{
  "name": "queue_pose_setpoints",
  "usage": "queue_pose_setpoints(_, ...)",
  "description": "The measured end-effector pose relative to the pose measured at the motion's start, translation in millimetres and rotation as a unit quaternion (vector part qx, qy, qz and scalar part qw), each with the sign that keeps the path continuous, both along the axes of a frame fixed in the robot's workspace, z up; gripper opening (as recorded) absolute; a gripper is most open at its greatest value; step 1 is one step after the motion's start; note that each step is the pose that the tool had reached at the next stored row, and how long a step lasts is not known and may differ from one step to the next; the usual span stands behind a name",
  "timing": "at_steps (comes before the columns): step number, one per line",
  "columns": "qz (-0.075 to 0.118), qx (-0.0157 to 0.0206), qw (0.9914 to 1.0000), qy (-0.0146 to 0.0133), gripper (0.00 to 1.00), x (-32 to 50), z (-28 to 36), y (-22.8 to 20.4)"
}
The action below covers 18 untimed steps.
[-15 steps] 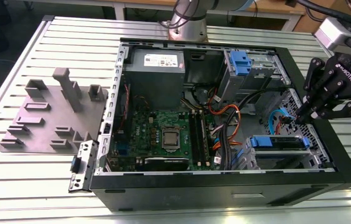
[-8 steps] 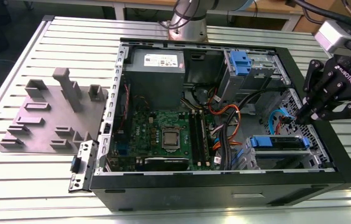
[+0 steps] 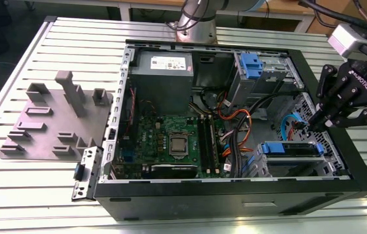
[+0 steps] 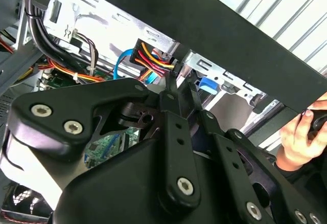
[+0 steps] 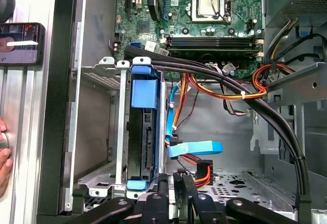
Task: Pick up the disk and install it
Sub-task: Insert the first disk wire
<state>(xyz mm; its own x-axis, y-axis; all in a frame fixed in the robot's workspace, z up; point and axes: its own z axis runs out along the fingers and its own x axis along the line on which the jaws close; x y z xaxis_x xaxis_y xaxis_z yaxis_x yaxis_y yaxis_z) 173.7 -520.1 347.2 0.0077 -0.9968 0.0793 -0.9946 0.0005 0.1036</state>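
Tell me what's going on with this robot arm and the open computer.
A robot arm's gripper hangs over the drive-bay end of an open desktop computer case lying on a slatted table. The fingers look partly open with nothing visible between them. In the first wrist view, the disk with its blue carrier sits in its metal bay, near the gripper. A person's hand rests just outside the case.
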Motion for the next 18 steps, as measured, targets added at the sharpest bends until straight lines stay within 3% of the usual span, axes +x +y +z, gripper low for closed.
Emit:
queue_pose_setpoints(12,0.0,0.001,1.0,0.002,0.25,0.0,2.6,3.4)
queue_pose_setpoints(14,0.001,0.0009,1.0,0.002,0.26,0.6,2.2,4.3)
queue_pose_setpoints(15,0.002,0.0009,1.0,0.0021,0.33,0.7,1.9,4.6)
queue_pose_setpoints(18,0.004,0.0009,0.99999,0.0021,0.33,1.4,0.6,5.4)
